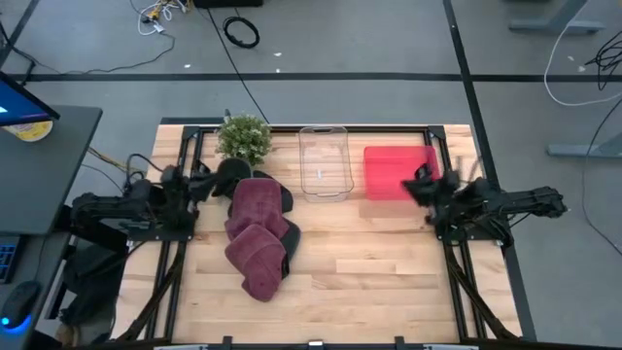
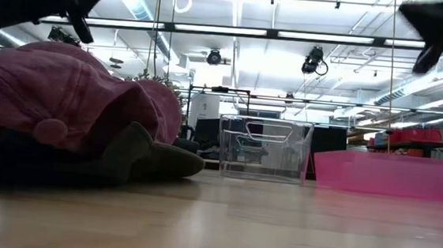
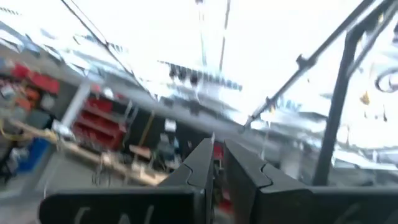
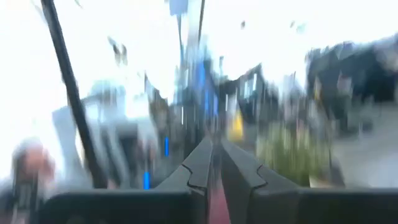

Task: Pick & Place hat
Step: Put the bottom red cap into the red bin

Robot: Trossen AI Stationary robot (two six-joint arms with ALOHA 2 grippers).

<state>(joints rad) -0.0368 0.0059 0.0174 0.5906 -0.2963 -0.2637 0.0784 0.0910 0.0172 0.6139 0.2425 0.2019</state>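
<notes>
Maroon hats (image 1: 258, 236) heaped near table's (image 1: 389, 272) left edge; left gripper (image 3: 214, 163) and right gripper (image 4: 212, 158) raised, jaws closed, empty.

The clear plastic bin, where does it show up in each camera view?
High view: the clear plastic bin sits at the table's far edge, centre.
Low view: it stands right of centre, empty.
Left wrist view: not in it.
Right wrist view: not in it.
Shared landmark: the pink tray lies just right of it in both.
</notes>
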